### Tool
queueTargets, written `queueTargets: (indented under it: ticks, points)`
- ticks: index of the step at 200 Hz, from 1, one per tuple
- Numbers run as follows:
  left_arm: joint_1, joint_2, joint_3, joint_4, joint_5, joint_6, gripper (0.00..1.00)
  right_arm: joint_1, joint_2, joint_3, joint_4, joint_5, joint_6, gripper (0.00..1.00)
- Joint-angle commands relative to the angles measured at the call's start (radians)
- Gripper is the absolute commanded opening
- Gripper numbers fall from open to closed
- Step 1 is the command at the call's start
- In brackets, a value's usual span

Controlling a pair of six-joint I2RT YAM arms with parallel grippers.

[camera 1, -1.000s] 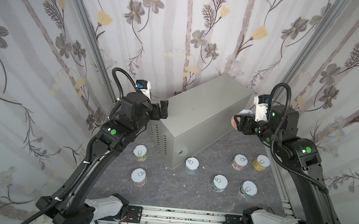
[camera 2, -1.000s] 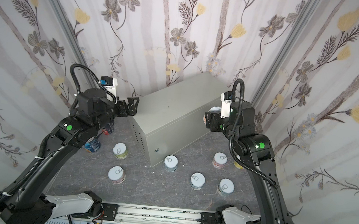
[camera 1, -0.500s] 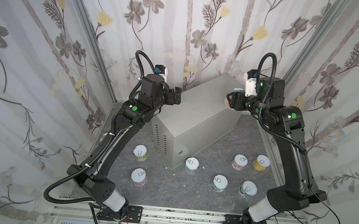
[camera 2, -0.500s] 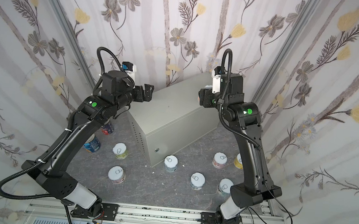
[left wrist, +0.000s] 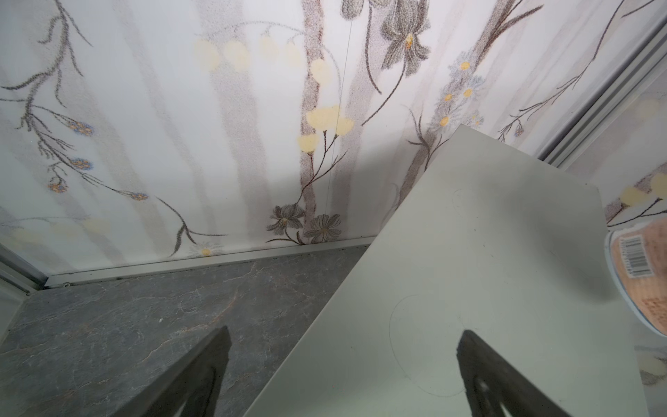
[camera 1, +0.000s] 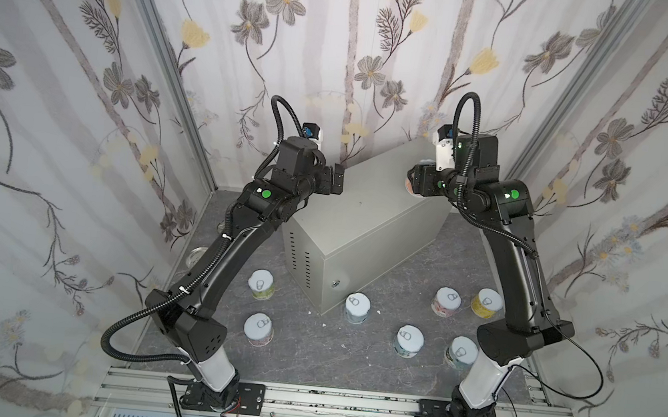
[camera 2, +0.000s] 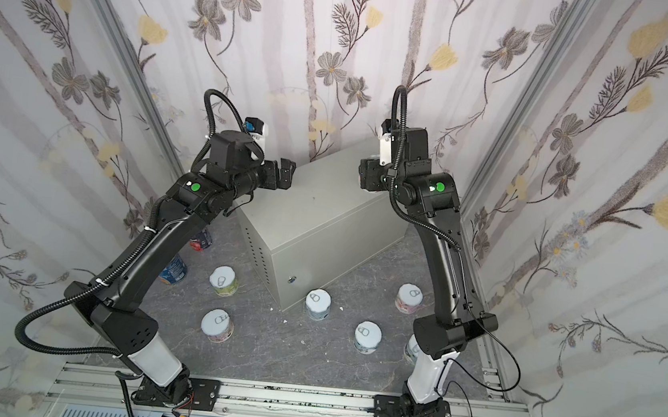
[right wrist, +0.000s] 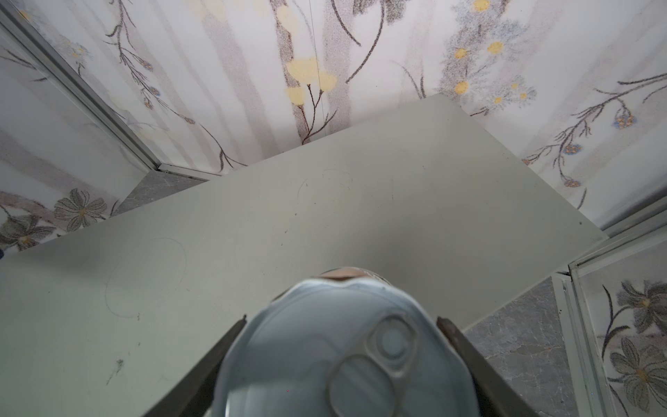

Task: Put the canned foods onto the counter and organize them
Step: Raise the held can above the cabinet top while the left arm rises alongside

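- Now the table (camera 1: pixel 369 217) top is bare; seven short cans (camera 1: pixel 357 307) stand on the floor (camera 1: pixel 309 357) beside it
- Both arms have swung in from beside the table to over it, so I judge the first placing is near
- My left pincer (left wrist: pixel 343 335) gapes wide and empty over the table's edge
- My right pincer (right wrist: pixel 341 321) is clamped on a peach-labelled can (right wrist: pixel 335 364), lid toward its camera, hanging over the table, seemingly not yet set down
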Motion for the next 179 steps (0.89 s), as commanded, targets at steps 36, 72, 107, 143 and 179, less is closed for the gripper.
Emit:
queueTargets:
  ticks: [36, 72, 107, 143, 179]
  points:
    - [0.004, 0.029, -0.018, 0.015, 0.011, -0.006, 1.0, 0.01, 0.089, 0.053, 0.076, 0.064, -0.02, 0.48]
    - [0.005, 0.052, -0.004, 0.015, 0.026, -0.012, 1.0, 0.01, 0.127, 0.063, 0.073, 0.067, -0.023, 0.51]
    - [0.005, 0.055, -0.009, 0.016, 0.026, -0.011, 1.0, 0.008, 0.149, 0.063, 0.082, 0.053, -0.023, 0.73]
    - [0.005, 0.046, -0.016, 0.015, 0.018, -0.002, 1.0, 0.007, 0.164, 0.064, 0.111, 0.038, -0.016, 0.88]
    - [0.012, 0.023, -0.029, 0.017, 0.003, -0.001, 1.0, 0.005, 0.15, 0.063, 0.155, 0.03, -0.01, 1.0]
